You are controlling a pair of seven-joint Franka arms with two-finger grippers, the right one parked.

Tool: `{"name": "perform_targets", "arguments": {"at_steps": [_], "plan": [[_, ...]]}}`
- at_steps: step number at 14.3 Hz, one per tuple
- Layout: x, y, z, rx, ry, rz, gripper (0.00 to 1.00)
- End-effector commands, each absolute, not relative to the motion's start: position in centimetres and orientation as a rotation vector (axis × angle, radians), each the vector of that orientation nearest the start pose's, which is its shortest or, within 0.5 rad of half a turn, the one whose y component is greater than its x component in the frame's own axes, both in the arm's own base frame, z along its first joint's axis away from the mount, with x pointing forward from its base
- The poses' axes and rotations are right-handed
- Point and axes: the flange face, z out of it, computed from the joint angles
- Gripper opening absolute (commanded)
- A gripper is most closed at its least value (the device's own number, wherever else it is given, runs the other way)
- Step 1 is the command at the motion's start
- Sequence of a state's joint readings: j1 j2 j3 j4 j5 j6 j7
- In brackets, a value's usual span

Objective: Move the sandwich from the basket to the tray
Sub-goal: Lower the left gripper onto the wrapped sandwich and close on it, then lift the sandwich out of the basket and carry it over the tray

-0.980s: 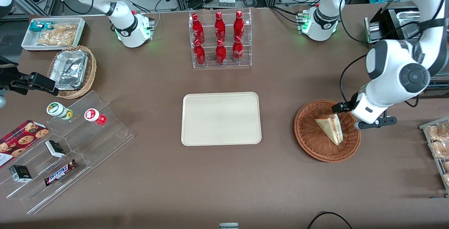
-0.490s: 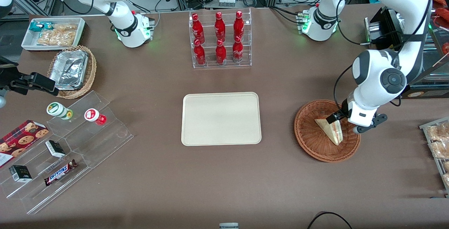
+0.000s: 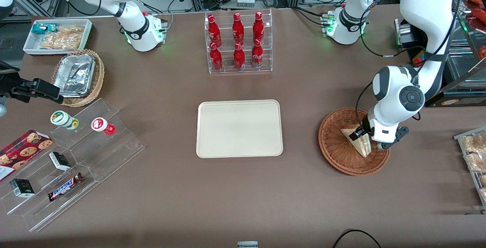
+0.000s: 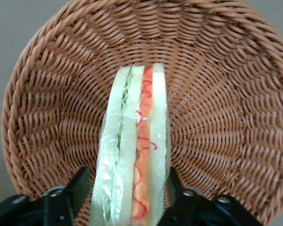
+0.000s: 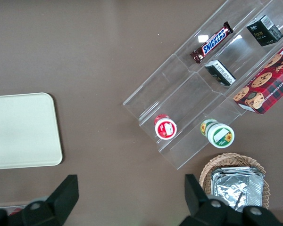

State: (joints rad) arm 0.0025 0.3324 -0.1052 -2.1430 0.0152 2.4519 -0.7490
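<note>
The sandwich (image 3: pixel 363 148) (image 4: pixel 134 150), a clear-wrapped white wedge with red-orange and green layers, lies in the round reddish-brown wicker basket (image 3: pixel 334 147) (image 4: pixel 217 94) toward the working arm's end of the table. My left gripper (image 3: pixel 363 138) (image 4: pixel 127 193) is low in the basket and open. Its two black fingers (image 4: pixel 78 186) straddle the thick end of the sandwich, one on each bread face, with a thin gap on the lettuce side. The cream-beige tray (image 3: pixel 239 128) (image 5: pixel 19 129) lies flat at the table's middle and holds nothing.
A clear rack of red bottles (image 3: pixel 238 43) stands farther from the camera than the tray. Toward the parked arm's end are a stepped acrylic display (image 3: pixel 76 157), a tan basket with foil containers (image 3: pixel 78 77) and a white snack bin (image 3: pixel 57 35). Bagged snacks (image 3: pixel 474 153) lie beside the basket.
The left arm came straight down over the basket; its open fingers now sit around the sandwich instead of above it. The sandwich has not moved.
</note>
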Motion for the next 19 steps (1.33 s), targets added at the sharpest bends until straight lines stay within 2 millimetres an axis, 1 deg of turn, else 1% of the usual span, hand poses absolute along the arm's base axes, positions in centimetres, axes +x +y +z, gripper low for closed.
{"name": "perform_targets", "arguments": {"at_steps": [1, 2, 4, 5, 6, 7, 8, 9, 10, 11, 12, 13, 14, 16, 18, 19], "plan": [[56.9, -5.8, 24.9, -2.952, -1.121, 0.023, 0.13], [57.1, -5.9, 25.1, -2.952, -1.121, 0.02, 0.11], [57.9, -5.9, 26.8, -2.944, -1.106, 0.042, 0.1], [58.6, -6.0, 28.2, -2.932, -1.095, 0.076, 0.1], [59.4, -6.3, 30.1, -2.921, -1.078, 0.115, 0.09], [60.1, -7.0, 31.6, -2.921, -1.053, 0.143, 0.09], [60.2, -8.7, 32.5, -2.938, -0.958, 0.185, 0.09], [59.9, -10.4, 33.1, -2.969, -0.787, 0.232, 0.09], [59.7, -12.8, 33.7, -3.012, -0.545, 0.253, 0.09], [59.5, -14.9, 34.4, -3.037, -0.376, 0.264, 0.09], [59.3, -16.9, 35.1, -3.044, -0.317, 0.253, 0.09], [59.1, -19.2, 35.4, -3.049, -0.267, 0.245, 0.09], [58.8, -21.6, 35.0, -3.052, -0.222, 0.247, 0.05], [58.2, -26.6, 34.3, -3.054, -0.203, 0.234, 0.01], [58.3, -31.2, 34.1, -3.069, -0.209, 0.208, 0.0], [58.2, -33.9, 33.7, -3.075, -0.229, 0.196, 0.0]]}}
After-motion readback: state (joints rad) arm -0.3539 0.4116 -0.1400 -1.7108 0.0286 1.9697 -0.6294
